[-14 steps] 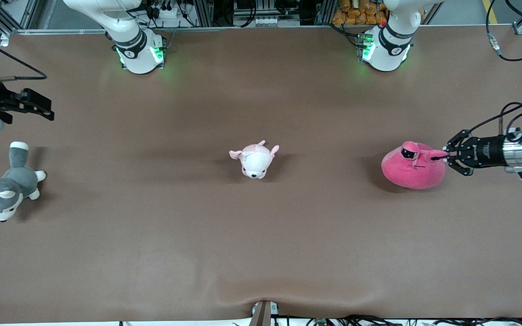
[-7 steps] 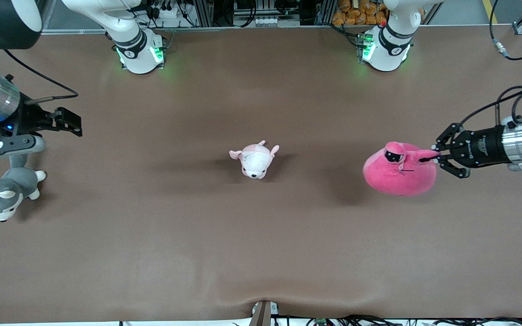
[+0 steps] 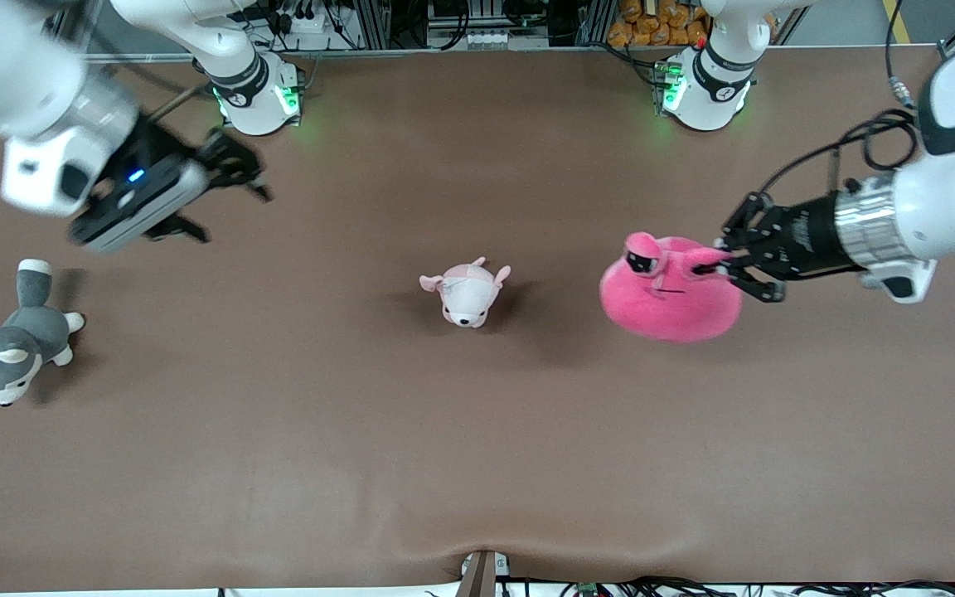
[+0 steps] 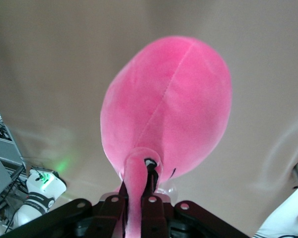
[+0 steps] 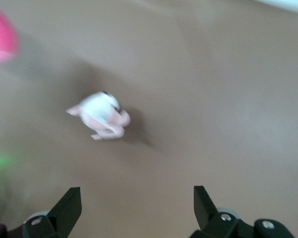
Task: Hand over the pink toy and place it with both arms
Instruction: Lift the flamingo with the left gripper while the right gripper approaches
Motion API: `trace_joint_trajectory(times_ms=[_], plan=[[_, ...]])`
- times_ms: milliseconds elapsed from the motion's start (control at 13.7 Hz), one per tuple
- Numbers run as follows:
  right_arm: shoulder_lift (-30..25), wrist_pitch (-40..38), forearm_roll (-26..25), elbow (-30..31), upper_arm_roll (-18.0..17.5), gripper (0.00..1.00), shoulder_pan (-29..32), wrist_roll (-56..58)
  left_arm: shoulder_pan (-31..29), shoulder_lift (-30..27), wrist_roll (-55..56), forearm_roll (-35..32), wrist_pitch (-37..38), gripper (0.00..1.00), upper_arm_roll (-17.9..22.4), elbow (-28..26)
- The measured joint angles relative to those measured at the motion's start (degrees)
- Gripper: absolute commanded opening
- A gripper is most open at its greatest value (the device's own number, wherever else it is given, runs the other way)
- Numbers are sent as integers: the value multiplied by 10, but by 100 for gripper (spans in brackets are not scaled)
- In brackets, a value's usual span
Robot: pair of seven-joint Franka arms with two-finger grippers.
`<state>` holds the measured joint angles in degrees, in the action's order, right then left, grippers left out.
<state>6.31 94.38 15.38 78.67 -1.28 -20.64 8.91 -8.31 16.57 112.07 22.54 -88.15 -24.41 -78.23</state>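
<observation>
The pink toy (image 3: pixel 668 290) hangs off the table over the stretch between the small puppy plush and the left arm's end. My left gripper (image 3: pixel 714 267) is shut on one of its floppy ears. In the left wrist view the ear (image 4: pixel 135 173) runs down between the fingers of the left gripper (image 4: pixel 138 186), and the round body (image 4: pixel 169 104) hangs past them. My right gripper (image 3: pixel 233 207) is open and holds nothing, up over the table near the right arm's base. The right wrist view shows the right gripper (image 5: pixel 135 196) with wide-spread fingers and a corner of the pink toy (image 5: pixel 0 34).
A pale pink-and-white puppy plush (image 3: pixel 465 292) (image 5: pixel 102 116) lies at the table's middle. A grey-and-white husky plush (image 3: pixel 9 352) lies at the right arm's end. The brown table cover (image 3: pixel 477 464) is bare nearer the front camera.
The left gripper has lifted the pink toy by its ear and carried it toward the table's middle. The right arm has swung in from its end of the table, gripper still open.
</observation>
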Motion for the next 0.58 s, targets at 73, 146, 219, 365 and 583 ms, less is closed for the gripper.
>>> trace_joint_trajectory(times_ms=[73, 146, 219, 365, 583], plan=[[1, 36, 0, -1, -1, 100, -33, -2, 13, 0, 7, 0, 0, 0, -2, 4], [5, 63, 0, 0, -2, 100, -55, -3, 27, 0, 14, 0, -1, 0, -3, 13], [10, 79, 0, 1, -2, 100, -64, -2, 46, 0, 22, 0, -1, 0, -4, 23], [25, 100, 0, 1, 1, 100, -64, 32, 92, 0, 48, 0, -12, 0, -5, 38], [54, 126, 0, 2, 2, 100, -64, 109, 149, 1, 120, 0, -56, 0, -6, 42]])
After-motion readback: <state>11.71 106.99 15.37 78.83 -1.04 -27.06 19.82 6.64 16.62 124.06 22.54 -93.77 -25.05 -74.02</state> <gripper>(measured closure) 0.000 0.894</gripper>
